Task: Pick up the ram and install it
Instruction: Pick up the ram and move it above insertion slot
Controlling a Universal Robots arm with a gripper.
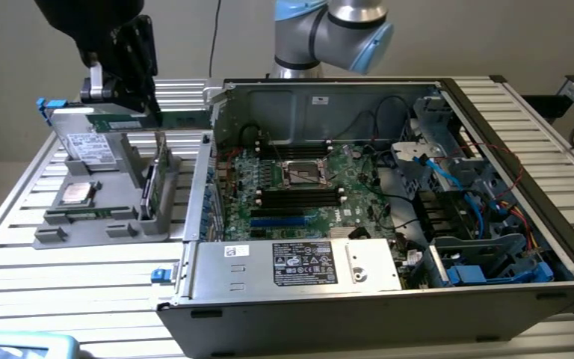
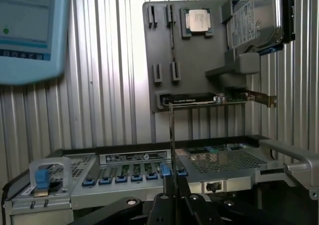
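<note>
The ram (image 1: 182,118) is a thin green stick, level and hanging above the far end of the grey holder tray (image 1: 98,224), just off the open computer case's (image 1: 387,299) wall on the exterior view's left. My gripper (image 1: 143,106) is shut on it from above. In the wrist view the ram (image 2: 171,135) is edge-on, a thin line running out from my gripper (image 2: 172,197). One pair of the tray's narrow ram slots (image 2: 165,44) is empty; the other holds another ram stick. Black memory slots (image 1: 297,196) lie on the motherboard beside the processor socket (image 1: 302,173).
On the tray are a silver drive with blue clips (image 1: 87,146), a square processor chip (image 1: 75,193) and an upright green card (image 1: 155,179). A tablet (image 1: 13,348) lies at the near corner. Cables and a drive cage (image 1: 466,194) crowd the case's right side.
</note>
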